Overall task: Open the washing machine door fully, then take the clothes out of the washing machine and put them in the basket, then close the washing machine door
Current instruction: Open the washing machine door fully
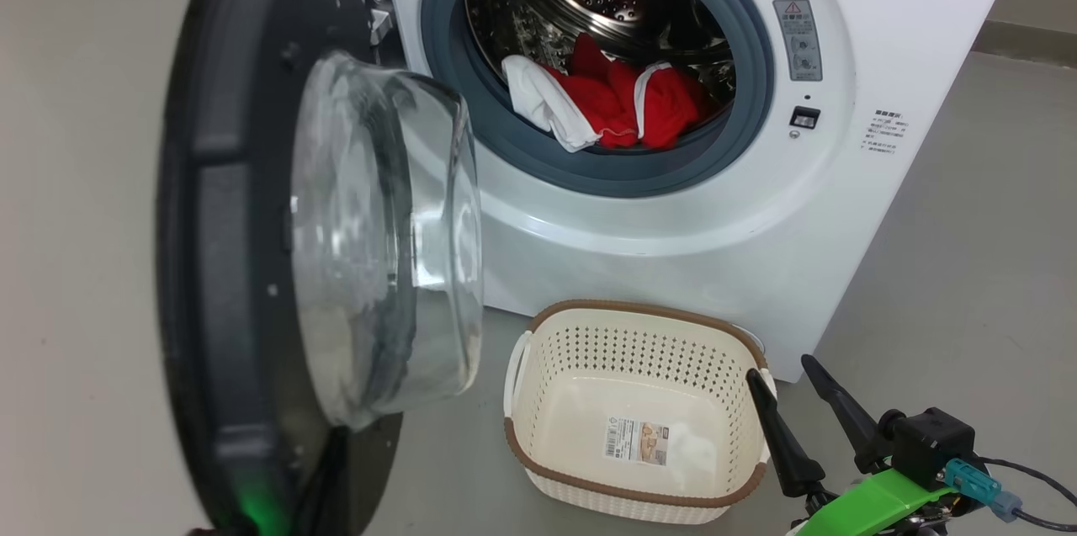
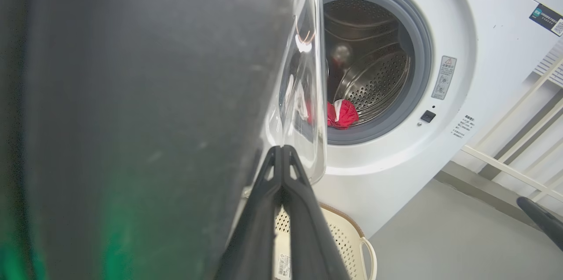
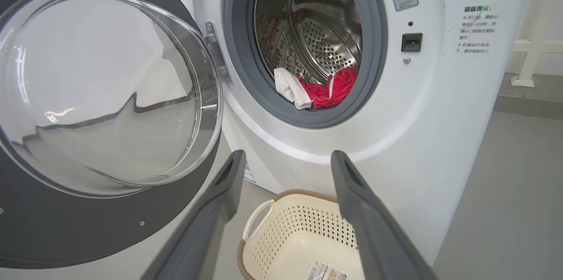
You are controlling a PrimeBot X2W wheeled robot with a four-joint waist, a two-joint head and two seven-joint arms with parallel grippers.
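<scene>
Farthest left, the door (image 1: 223, 208) stands swung well out on its hinge, its black inner face just left of the left jaws, which are pressed together and hold nothing. Their tip sits by the lower edge of the glass bowl (image 2: 308, 95); whether it touches I cannot tell. The door is stiff and glossy, so I judge a push on the black rim safer than one on the glass. Ahead of and above the right jaws, the clothes (image 1: 610, 103) lie at the drum's front, a white piece (image 1: 543, 98) lolling onto the grey gasket (image 1: 606, 178) of the washing machine (image 1: 673, 250). They look light, limp and likely to drape; a bunched fold on top seems the best hold. The basket (image 1: 648, 310) stands empty just ahead of the right jaws, which are spread wide.
</scene>
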